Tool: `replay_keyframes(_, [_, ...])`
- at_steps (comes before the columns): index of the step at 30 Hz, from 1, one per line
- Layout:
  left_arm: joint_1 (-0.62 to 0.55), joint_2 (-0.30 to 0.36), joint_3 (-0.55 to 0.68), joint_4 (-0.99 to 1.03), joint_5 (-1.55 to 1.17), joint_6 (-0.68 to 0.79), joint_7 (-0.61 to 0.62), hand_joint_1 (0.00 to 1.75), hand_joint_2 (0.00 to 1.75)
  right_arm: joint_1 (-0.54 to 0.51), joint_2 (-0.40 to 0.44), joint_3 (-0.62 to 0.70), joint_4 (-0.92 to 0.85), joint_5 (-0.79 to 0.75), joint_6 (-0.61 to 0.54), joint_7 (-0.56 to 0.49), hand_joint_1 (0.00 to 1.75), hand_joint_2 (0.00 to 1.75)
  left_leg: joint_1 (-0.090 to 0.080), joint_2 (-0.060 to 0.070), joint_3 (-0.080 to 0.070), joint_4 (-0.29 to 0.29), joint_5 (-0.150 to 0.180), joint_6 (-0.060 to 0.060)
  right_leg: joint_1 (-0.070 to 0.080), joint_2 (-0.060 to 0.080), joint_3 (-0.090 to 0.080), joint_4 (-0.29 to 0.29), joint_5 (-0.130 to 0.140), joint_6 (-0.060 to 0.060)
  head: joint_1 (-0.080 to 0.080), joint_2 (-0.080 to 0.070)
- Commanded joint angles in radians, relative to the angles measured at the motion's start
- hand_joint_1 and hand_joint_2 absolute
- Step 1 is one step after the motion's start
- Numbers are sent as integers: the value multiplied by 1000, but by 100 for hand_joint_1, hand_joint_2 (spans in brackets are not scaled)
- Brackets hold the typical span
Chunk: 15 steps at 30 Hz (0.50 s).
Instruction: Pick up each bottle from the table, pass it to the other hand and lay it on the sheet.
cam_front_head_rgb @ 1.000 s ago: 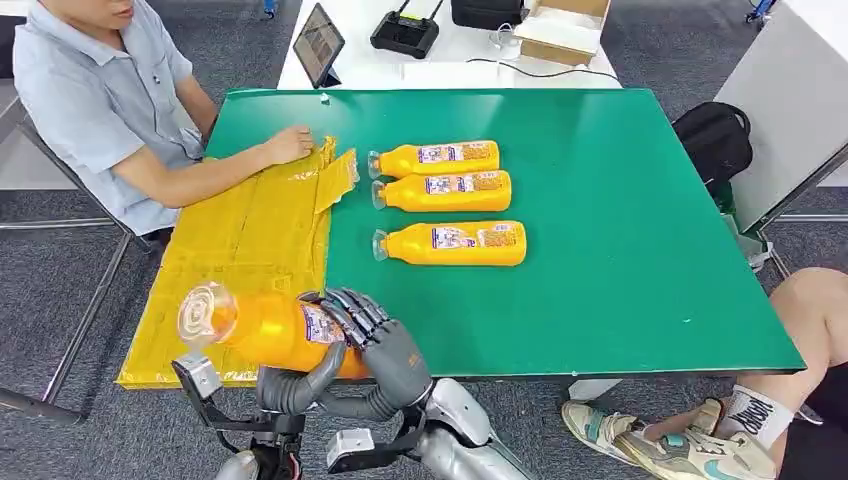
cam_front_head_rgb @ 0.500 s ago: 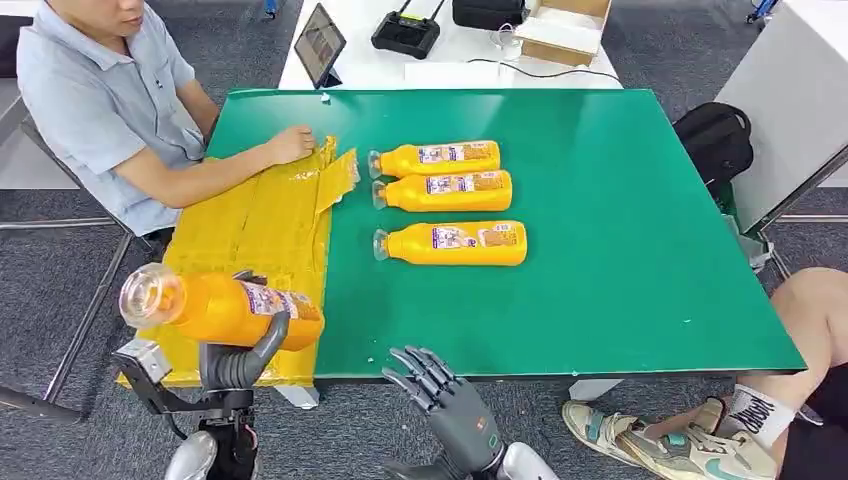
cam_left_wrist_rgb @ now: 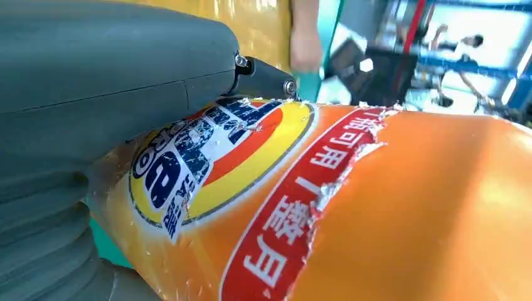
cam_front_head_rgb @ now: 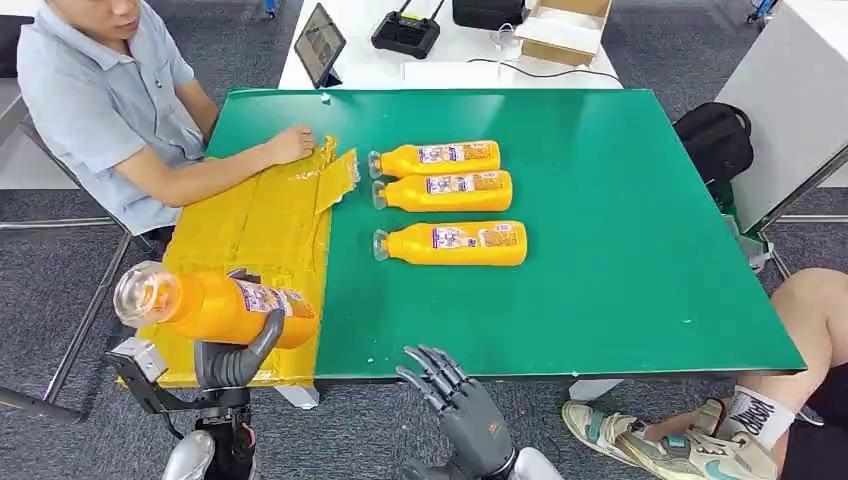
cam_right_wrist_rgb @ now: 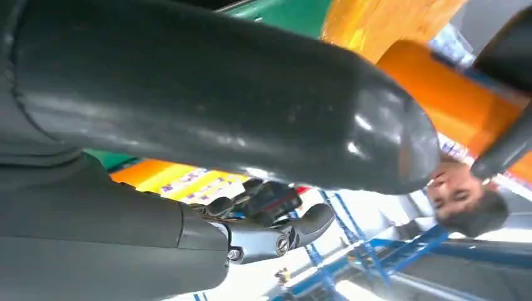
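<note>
My left hand point(cam_front_head_rgb: 235, 358) grips an orange bottle point(cam_front_head_rgb: 215, 306) lying sideways above the near part of the yellow sheet point(cam_front_head_rgb: 250, 240), its clear cap toward the left. The left wrist view is close on that bottle's label point(cam_left_wrist_rgb: 251, 188) under my thumb point(cam_left_wrist_rgb: 119, 75). My right hand point(cam_front_head_rgb: 455, 400) is raised just in front of the table's near edge, fingers spread, holding nothing; its thumb point(cam_right_wrist_rgb: 207, 94) looms large in the right wrist view. Three more orange bottles point(cam_front_head_rgb: 435, 159) point(cam_front_head_rgb: 443, 191) point(cam_front_head_rgb: 452, 243) lie on the green table point(cam_front_head_rgb: 620, 220).
A person sits at the left with a hand point(cam_front_head_rgb: 290, 145) on the sheet's far end. Another person's leg and shoe point(cam_front_head_rgb: 690, 445) are at the lower right. A black bag point(cam_front_head_rgb: 715, 140) lies right of the table. A tablet point(cam_front_head_rgb: 318, 45) and a controller point(cam_front_head_rgb: 405, 33) sit behind.
A second ago both hands held the bottle; my right hand let go and drew back past the table edge. The left hand carried the bottle left over the sheet.
</note>
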Motion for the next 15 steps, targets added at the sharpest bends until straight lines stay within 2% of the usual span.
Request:
replay_keyframes(1, [-49, 27, 14, 55, -397, 294, -41, 175, 175, 63, -31, 30, -66, -53, -37, 35, 0, 0, 0, -1, 3, 0, -1, 0, 1, -3, 4, 0, -2, -3, 0, 0])
replay_keyframes(2, [-56, 27, 26, 66, -412, 304, -36, 175, 175, 64, -32, 31, -69, -69, -31, 40, 0, 0, 0, -1, 2, 0, -1, 0, 1, -2, 2, 0, -1, -2, 0, 0])
replay_keyframes(3, [-110, 119, -22, 175, -681, 476, 192, 175, 175, 58, -37, 37, -59, -108, 7, 38, 0, 0, 1, -1, 4, 0, -2, 1, 2, -2, 5, -1, -2, -3, 0, 0])
replay_keyframes(4, [-156, 142, -8, 263, -969, 486, 180, 169, 175, 49, -32, 33, -39, -119, 12, 19, 0, 0, 0, 0, 3, -2, 0, 0, 0, -1, 3, -1, 0, -2, 0, 0])
replay_keyframes(5, [-200, 167, -5, 352, -1026, 491, 183, 171, 175, 37, -26, 32, -22, -130, 22, -2, 0, 0, 1, 0, 6, -2, -1, 0, 2, -1, 6, -2, -1, -4, 0, 0])
replay_keyframes(6, [-244, 183, -2, 437, -1066, 481, 179, 168, 175, 24, -18, 26, -7, -143, 37, -23, 0, 0, 0, -2, 6, -3, 1, 0, 1, -3, 6, -3, 0, -3, 0, 0])
replay_keyframes(8, [-298, 200, -13, 521, -1160, 474, 200, 175, 175, 15, -6, 14, 5, -153, 62, -42, 0, 0, 1, -1, 6, -4, 2, 0, 1, -3, 6, -3, 0, -4, -1, 0])
replay_keyframes(11, [-347, 214, -33, 568, -1229, 440, 244, 175, 175, 13, 2, 2, 9, -162, 91, -57, 0, 0, 2, -4, 5, -2, 2, 0, 2, -6, 7, -2, 0, -5, 0, 0])
replay_keyframes(15, [-438, 228, -61, 652, -1275, 354, 299, 161, 175, 18, 31, -32, 2, -211, 131, -85, 0, 0, 1, 0, 3, -1, 2, -1, 2, -3, 3, 0, 1, -4, 0, 0])
